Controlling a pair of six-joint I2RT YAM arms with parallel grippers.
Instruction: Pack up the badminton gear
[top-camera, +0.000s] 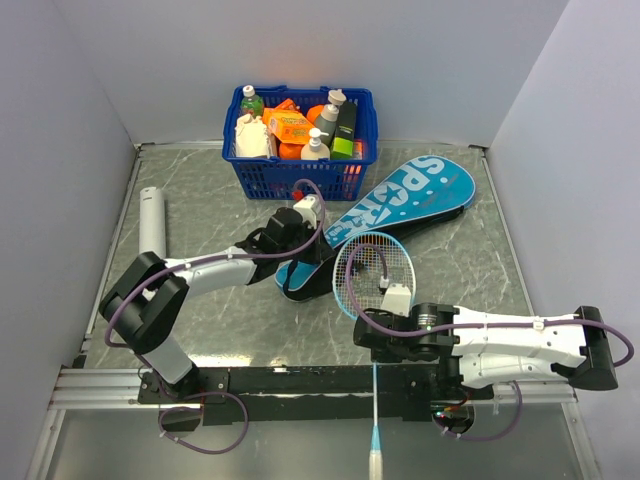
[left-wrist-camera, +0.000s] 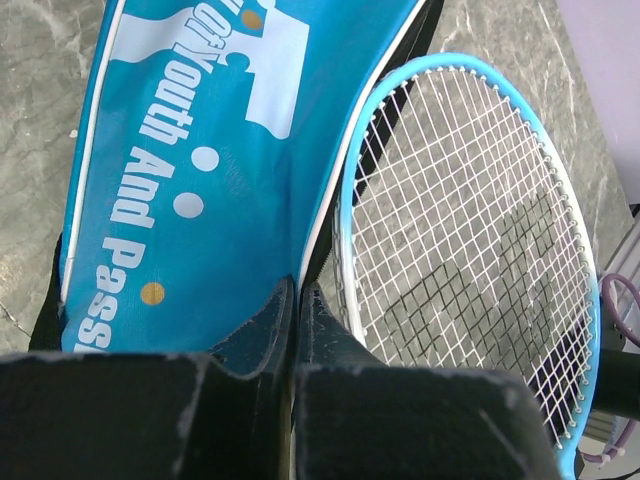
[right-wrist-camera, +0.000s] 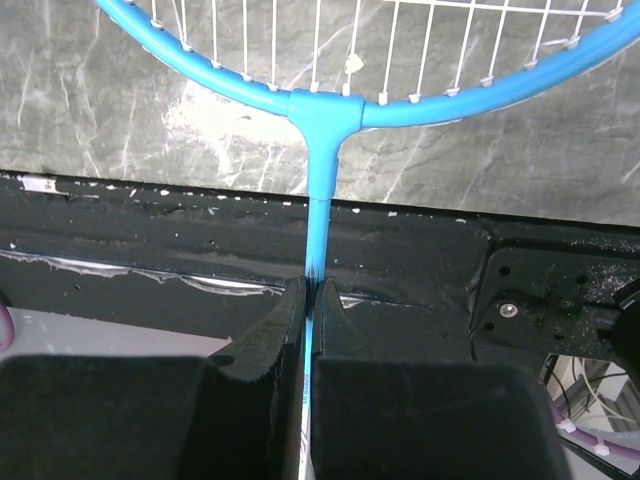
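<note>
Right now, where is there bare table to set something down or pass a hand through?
Widest bare table: right of the racket, in front of the case. A smaller patch lies between the tube, the basket and the left arm. Crowded: the middle, where case, racket and arm bunch together.

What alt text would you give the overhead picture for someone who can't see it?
The right claw pinches a blue racket by its shaft while the left claw grips the narrow end of a teal racket case on a grey table. A blue basket of bottles stands behind, a white tube at left.
</note>
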